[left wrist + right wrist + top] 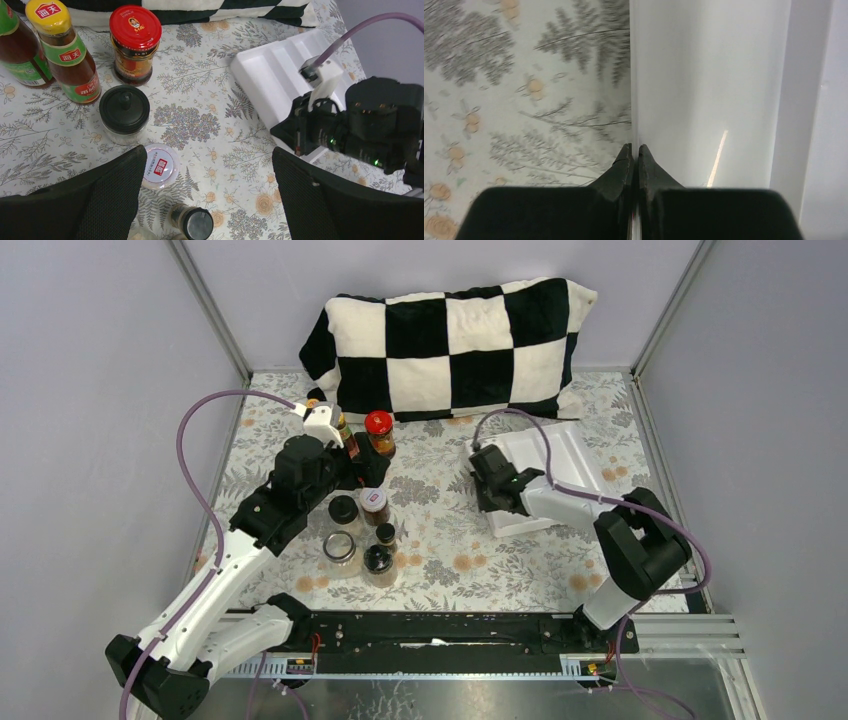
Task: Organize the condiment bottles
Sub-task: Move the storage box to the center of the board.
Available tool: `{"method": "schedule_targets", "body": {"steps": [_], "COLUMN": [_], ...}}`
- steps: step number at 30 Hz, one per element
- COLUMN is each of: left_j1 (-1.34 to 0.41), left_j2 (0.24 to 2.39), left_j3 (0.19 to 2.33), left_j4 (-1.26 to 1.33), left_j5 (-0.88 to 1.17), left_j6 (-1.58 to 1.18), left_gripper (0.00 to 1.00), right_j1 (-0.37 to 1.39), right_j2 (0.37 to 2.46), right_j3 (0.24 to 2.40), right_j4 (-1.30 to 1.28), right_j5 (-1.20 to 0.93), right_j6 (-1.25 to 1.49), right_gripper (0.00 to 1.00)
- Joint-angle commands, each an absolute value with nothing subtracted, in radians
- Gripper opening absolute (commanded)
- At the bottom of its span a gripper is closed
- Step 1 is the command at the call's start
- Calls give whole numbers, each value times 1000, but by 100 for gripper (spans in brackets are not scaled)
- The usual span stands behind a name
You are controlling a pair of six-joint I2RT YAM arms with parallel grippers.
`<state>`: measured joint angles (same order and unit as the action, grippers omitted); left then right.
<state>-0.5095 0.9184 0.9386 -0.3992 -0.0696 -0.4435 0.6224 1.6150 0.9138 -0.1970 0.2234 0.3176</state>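
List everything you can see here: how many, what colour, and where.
Sauce bottles: two, brown with green labels, back left.
Red-lidded jar: one, red lid, beside the bottles.
Black-capped jars: three, black caps, left of centre.
White-lidded jar: one, red label on lid, among them.
Clear glass jar: one, near left of cluster.
Tray: one, white, right side.
Pillow: one, black-and-white checks, back.
Tablecloth: one, pale floral.
Left tool: black, open, above the jars.
Right tool: black, shut on the tray's edge.

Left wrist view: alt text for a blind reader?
Open left gripper hovers over sauce bottles, a red-lidded jar and a black-lidded jar on a floral tablecloth. At right, the right gripper pinches the edge of a white tray.
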Motion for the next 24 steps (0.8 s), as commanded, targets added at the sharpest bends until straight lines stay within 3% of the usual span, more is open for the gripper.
{"method": "schedule_targets", "body": {"steps": [1, 13, 24], "left_j1": [-503, -504, -503], "left_j2": [915, 934, 945], "left_j3": [937, 925, 924], "left_j4": [-397, -367, -356], "left_j5": [-75, -43, -38], "left_j6": [-454, -473, -477], "left_gripper": [99, 99, 99], "right_j1": [734, 810, 882], "right_j2": [1637, 1502, 1575], "right_j3": [962, 741, 806], "right_j4": [-144, -24, -32], "right_j5": [206, 28, -35], "right_j6": [247, 140, 116], "right_gripper": [0, 0, 0]}}
